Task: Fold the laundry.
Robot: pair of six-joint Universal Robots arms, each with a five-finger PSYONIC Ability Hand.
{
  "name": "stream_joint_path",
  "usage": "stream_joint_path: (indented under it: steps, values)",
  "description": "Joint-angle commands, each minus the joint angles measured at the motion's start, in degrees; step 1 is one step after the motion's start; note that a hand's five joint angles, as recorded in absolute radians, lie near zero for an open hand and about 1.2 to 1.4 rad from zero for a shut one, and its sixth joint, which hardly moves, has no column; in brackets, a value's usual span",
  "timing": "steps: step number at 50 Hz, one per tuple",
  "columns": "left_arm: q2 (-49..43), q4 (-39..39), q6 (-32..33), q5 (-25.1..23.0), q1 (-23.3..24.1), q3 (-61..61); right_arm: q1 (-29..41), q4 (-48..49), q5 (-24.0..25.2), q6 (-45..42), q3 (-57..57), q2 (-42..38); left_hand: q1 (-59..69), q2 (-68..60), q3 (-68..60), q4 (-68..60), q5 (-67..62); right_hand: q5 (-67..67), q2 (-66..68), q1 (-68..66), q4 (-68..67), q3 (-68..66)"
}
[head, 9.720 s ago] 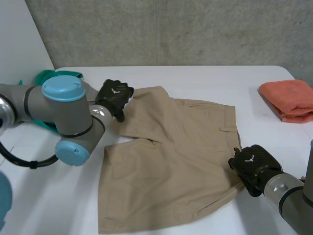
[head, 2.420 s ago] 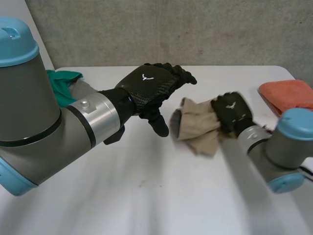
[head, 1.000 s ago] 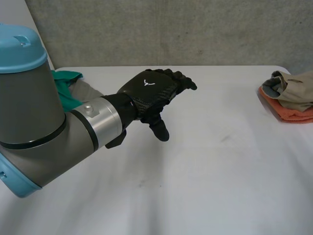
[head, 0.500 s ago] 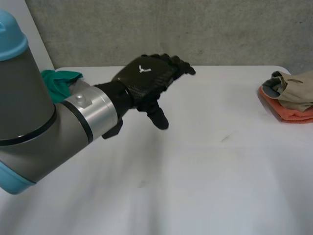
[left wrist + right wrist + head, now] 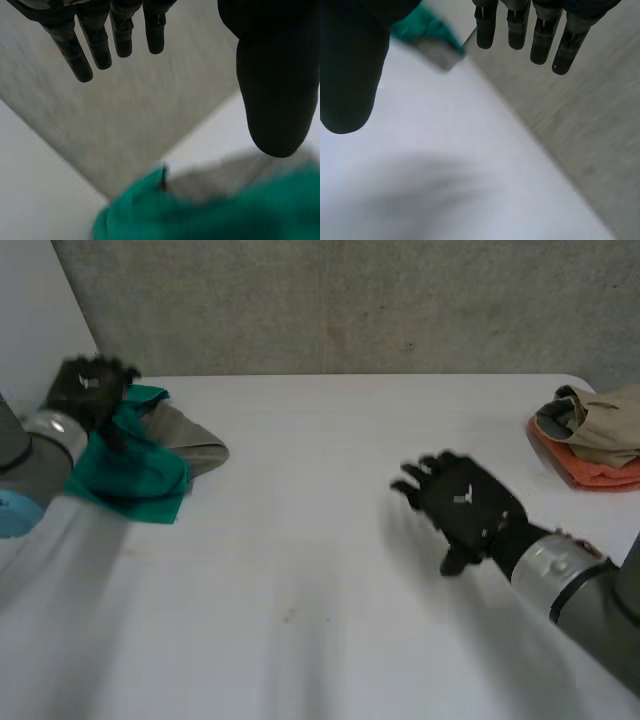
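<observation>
**Laundry Position and Hand State**

Markings: a small white emblem (image 5: 462,498) sits on the back of the right hand (image 5: 468,515). It is too small to read.

Laundry: a green cloth (image 5: 135,468) lies bunched at the far left corner of the surface (image 5: 320,580), with its long axis roughly along the left edge. A grey cloth (image 5: 190,443) touches it on the inward side. A crumpled khaki garment (image 5: 600,418) rests on a folded orange cloth (image 5: 592,473) at the right edge.

Hands: the left hand (image 5: 88,388) is over the far end of the green cloth. It is not touching the cloth. Its fingers (image 5: 90,45) are straight, the thumb is set apart, and nothing is held. The right hand is above the bare surface right of centre. Its fingers (image 5: 540,35) are straight and spread, and it is empty.
</observation>
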State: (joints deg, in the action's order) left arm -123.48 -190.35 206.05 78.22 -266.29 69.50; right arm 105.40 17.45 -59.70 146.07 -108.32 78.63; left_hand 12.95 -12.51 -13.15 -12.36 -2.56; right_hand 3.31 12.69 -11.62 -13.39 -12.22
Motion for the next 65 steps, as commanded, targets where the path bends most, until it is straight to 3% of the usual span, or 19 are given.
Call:
stream_joint_path:
  steps: [1,5,6,9,10,11,16,20,29,36,37,39,46,56,65]
  values:
    - [-12.74,0.24,13.58,-3.33,-2.39,-3.31,-0.99,-4.62,-6.83,-9.23,0.13,-3.92,2.64,-3.07,-2.43,-3.23,-3.02,-3.31,-2.69,1.62,3.39,2.22]
    - [-15.03,0.07,13.15,-3.51,-2.74,-3.84,-0.99,-4.62,-7.71,-9.23,-0.05,-4.09,21.27,-21.70,-21.06,-21.86,-21.65,-3.31,-2.69,1.62,3.39,2.22]
    - [-15.47,-0.11,12.71,-3.51,-2.40,-3.84,-0.99,-4.62,-7.97,-9.23,-0.14,-4.10,34.31,-34.75,-34.11,-34.90,-34.70,-3.31,-2.69,1.62,3.39,2.22]
    - [-15.83,-0.81,12.10,-3.51,-1.78,-3.93,-0.99,-4.53,-8.06,-9.14,-0.31,-4.18,51.54,-51.98,-51.34,-52.14,-51.93,-3.31,-2.69,1.62,3.39,2.22]
    - [-15.65,-1.51,11.83,-3.42,-0.82,-3.84,-0.99,-4.53,-8.06,-9.14,-0.31,-4.18,66.90,-67.33,-66.69,-67.49,-67.29,-3.31,-2.69,1.62,3.39,2.22]
    - [-15.48,-1.69,11.66,-3.33,-0.38,-3.84,-0.99,-4.44,-8.15,-9.14,-0.31,-4.18,67.05,-67.49,-66.85,-67.64,-67.44,-3.31,-2.69,1.62,3.39,2.22]
    - [-12.85,-2.75,11.31,-1.93,4.10,-3.23,-0.99,-4.36,-8.24,-8.79,-0.49,-4.18,67.05,-67.49,-66.85,-67.64,-67.44,-3.31,-2.69,1.62,3.39,2.22]
    - [-4.95,-2.75,7.19,-0.17,8.50,-0.95,-1.87,-4.27,-8.24,-8.79,-0.49,-4.01,67.05,-67.49,-66.85,-67.64,-67.44,-3.31,-2.69,1.62,3.39,2.22]
    - [11.23,-3.89,-15.64,5.36,25.00,3.71,-3.01,-3.65,-8.85,-6.33,0.21,-2.60,67.05,-67.49,-66.85,-67.64,-67.44,-3.31,-2.69,1.62,3.39,2.22]
    - [6.07,-3.89,-24.64,6.51,36.62,5.04,-4.24,-3.39,-12.19,-0.62,1.35,-1.28,67.05,-67.49,-66.85,-67.64,-67.44,-3.31,-2.69,1.62,3.39,2.22]
    - [3.18,-3.37,-24.82,6.60,39.15,4.42,-4.24,-3.39,-12.54,0.00,1.62,-1.28,36.43,-36.87,-36.23,-37.03,-36.82,-3.31,-2.69,1.62,3.39,2.22]
    - [1.32,-3.10,-24.64,6.60,40.76,4.33,-4.50,-3.48,-13.42,1.92,2.23,-0.85,7.14,-7.58,-6.94,-7.73,-7.53,-3.31,-2.69,1.62,3.39,2.22]
    - [2.36,-2.66,-22.71,6.69,40.33,5.12,-7.40,-3.92,-13.86,5.36,2.67,1.09,1.98,-2.41,-1.77,-2.57,-2.37,-3.31,-2.69,1.62,3.39,2.22]
    - [6.93,-2.66,-15.70,6.69,31.45,8.02,-8.29,-7.42,-13.42,6.68,4.08,2.32,2.65,-3.08,-2.44,-3.24,-3.04,-3.31,-2.69,1.62,3.39,2.22]
    - [1.58,-1.78,-5.23,5.46,24.42,5.39,-7.67,-22.89,-14.04,6.68,6.19,3.46,4.00,-4.43,-3.79,-4.59,-4.38,-3.31,-2.69,1.62,3.39,2.22]
